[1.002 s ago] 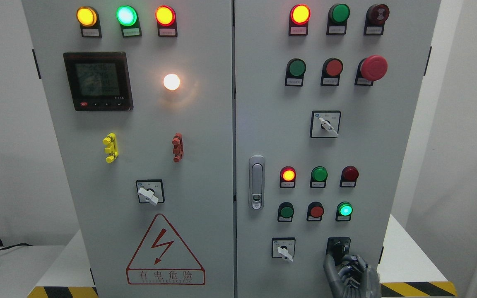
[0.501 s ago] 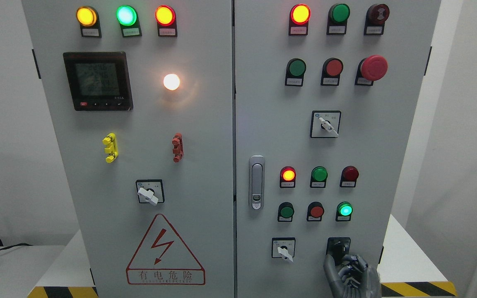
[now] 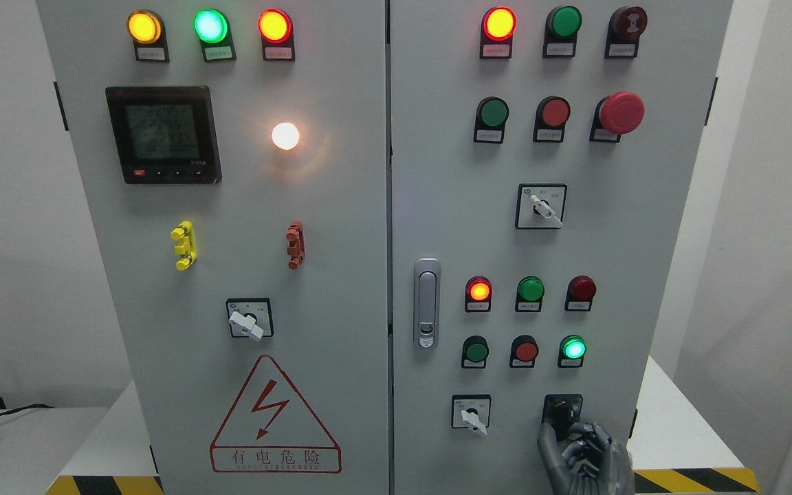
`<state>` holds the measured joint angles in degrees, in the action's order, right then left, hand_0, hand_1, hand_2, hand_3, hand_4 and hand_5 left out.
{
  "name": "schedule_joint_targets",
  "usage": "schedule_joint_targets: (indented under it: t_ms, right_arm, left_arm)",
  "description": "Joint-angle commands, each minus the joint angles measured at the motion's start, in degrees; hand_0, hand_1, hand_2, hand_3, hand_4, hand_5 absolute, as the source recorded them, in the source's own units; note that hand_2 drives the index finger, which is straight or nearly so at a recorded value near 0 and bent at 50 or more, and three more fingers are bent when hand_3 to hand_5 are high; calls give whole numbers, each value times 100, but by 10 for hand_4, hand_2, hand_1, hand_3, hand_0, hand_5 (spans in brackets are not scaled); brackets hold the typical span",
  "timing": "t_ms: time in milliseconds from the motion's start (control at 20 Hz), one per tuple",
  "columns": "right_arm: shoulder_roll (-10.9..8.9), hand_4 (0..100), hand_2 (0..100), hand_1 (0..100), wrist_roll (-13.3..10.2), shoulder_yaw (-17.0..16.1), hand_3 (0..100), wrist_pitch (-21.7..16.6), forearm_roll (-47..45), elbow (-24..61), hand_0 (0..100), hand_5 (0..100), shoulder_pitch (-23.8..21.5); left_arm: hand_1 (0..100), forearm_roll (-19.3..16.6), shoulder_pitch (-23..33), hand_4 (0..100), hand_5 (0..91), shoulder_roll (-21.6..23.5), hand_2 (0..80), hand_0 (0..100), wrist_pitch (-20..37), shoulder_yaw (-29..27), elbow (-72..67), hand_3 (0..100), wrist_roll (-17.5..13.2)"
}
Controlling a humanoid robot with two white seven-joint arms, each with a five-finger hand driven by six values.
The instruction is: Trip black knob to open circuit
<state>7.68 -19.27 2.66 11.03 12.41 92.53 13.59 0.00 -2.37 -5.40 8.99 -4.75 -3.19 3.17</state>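
Note:
The black knob (image 3: 561,411) sits in a black square plate at the lower right of the grey cabinet's right door (image 3: 451,206). My right hand (image 3: 567,437), dark grey with metal fingers, comes up from the bottom edge right below it. Its thumb (image 3: 546,443) rises at the knob's lower left and the curled fingers (image 3: 592,440) close in from the lower right, so the hand is shut on the knob's lower part. The knob's bottom edge is hidden behind the fingers. No left arm shows.
A white rotary selector (image 3: 471,412) is just left of the knob. Above it are a lit green lamp (image 3: 573,348), a red button (image 3: 525,350) and a green button (image 3: 476,351). A silver door latch (image 3: 426,302) stands by the seam. The cabinet rests on a white table (image 3: 678,426).

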Motion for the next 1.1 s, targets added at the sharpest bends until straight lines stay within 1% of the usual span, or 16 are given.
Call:
schedule_joint_targets:
  t_ms: [0,751,1052]
  right_arm:
    - [-4,854,586,679,-7,-46,842,-4,113,-7,334,973,3]
    - [-4,848,582,685,-7,-55,836,-4,139,-24,330,971,-5]
    - [-4,846,570,688,-7,-55,829,-4,297,-42,325,971,-5]
  left_arm:
    - [389,-176,0,0,0,-5,0,120,-3,0,-6,0,-1]
    - [389,-176,0,0,0,-5,0,120,-3,0,2,0,-1]
    - [389,-176,0,0,0,3,0,120,-3,0,2,0,-1]
